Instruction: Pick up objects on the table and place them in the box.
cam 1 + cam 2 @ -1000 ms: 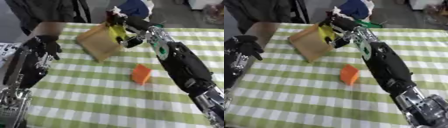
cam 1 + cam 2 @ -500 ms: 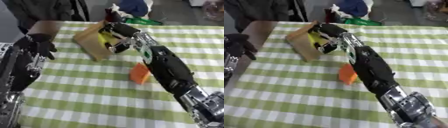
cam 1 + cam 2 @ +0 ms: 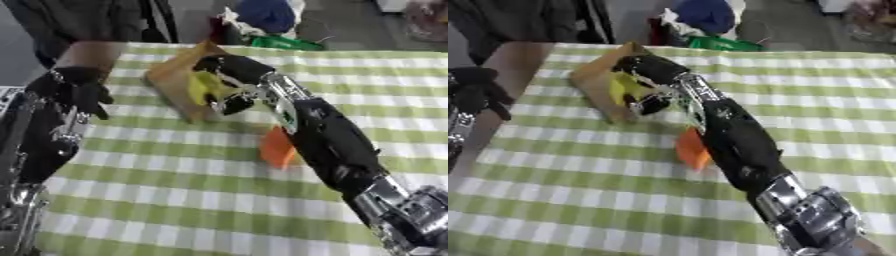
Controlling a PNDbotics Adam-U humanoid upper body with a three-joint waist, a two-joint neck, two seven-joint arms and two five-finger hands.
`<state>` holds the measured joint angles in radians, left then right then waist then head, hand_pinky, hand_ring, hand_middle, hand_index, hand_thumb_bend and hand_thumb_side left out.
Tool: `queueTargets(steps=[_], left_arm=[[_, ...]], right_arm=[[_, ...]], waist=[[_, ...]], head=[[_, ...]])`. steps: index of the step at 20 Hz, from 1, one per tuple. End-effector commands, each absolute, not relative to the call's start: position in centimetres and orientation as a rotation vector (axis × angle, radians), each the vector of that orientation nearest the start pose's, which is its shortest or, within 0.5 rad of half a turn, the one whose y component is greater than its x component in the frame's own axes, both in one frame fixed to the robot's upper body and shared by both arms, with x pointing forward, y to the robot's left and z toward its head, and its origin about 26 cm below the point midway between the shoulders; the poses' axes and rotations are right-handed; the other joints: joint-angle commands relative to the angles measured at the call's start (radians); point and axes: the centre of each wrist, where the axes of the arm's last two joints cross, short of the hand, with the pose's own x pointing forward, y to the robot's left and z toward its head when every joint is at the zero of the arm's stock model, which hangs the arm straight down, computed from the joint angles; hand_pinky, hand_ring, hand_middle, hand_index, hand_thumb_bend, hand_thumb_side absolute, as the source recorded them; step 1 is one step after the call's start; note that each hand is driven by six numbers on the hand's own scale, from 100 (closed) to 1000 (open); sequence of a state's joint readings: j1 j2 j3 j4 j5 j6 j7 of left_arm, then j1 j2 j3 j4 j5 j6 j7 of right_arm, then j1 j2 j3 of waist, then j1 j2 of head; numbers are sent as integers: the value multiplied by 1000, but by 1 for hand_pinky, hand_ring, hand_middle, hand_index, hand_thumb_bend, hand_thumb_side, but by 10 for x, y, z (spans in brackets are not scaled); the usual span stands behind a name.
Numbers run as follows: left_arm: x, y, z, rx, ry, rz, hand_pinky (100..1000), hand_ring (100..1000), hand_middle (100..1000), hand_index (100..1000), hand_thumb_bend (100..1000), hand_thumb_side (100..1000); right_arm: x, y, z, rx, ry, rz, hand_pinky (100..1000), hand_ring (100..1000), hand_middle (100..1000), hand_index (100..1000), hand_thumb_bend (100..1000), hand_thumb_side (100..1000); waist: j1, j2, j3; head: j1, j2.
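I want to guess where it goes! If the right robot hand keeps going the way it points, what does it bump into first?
Probably the cardboard box. The right robot hand with the yellow thing points at its opening, though depth is unclear.

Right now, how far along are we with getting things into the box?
In hand: the right hand is at the mouth of the brown box with a yellow thing, fingers curled round it; not yet let go. Left to do: the orange block lies on the checked table. The left hand hangs idle at the table's left edge. Nothing else shows inside the box.
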<state>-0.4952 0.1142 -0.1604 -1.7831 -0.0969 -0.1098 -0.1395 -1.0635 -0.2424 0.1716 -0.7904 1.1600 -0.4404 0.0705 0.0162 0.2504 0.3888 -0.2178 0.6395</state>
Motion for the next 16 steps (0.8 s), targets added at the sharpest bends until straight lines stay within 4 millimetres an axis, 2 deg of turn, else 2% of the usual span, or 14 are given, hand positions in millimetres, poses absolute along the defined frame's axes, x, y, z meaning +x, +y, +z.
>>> queueTargets(steps=[1,3,6,9,10,16], left_arm=[[341,164,197,-161,-2345,-606,450,561,520,726,251,597],[341,166,196,-152,-2341,-605,450,561,520,726,251,597],[341,172,193,-127,-2330,-605,450,561,520,726,251,598],[342,179,187,-92,-2309,-600,450,561,520,726,251,598],[342,181,185,-82,-2303,-595,450,560,520,726,252,598],[342,195,177,-18,-2275,-578,451,561,520,725,255,598]], right_arm=[[496,-185,205,1317,2452,-2244,921,970,1000,979,210,366],[495,-184,208,1295,2463,-2211,916,963,992,976,196,363],[491,-184,215,1191,2513,-2195,898,955,910,975,125,369],[485,-185,222,1050,2532,-2247,890,942,845,970,100,380],[483,-185,225,1003,2518,-2282,885,934,812,963,100,409],[460,-182,244,755,2309,-2487,887,938,831,972,121,440]], waist=[[2,-22,-1],[1,-26,-10],[-3,-37,-39],[-7,-52,-74],[-8,-57,-86],[-12,-87,-147]], head=[[6,-13],[10,-11],[28,-3],[48,7],[54,12],[93,40]])
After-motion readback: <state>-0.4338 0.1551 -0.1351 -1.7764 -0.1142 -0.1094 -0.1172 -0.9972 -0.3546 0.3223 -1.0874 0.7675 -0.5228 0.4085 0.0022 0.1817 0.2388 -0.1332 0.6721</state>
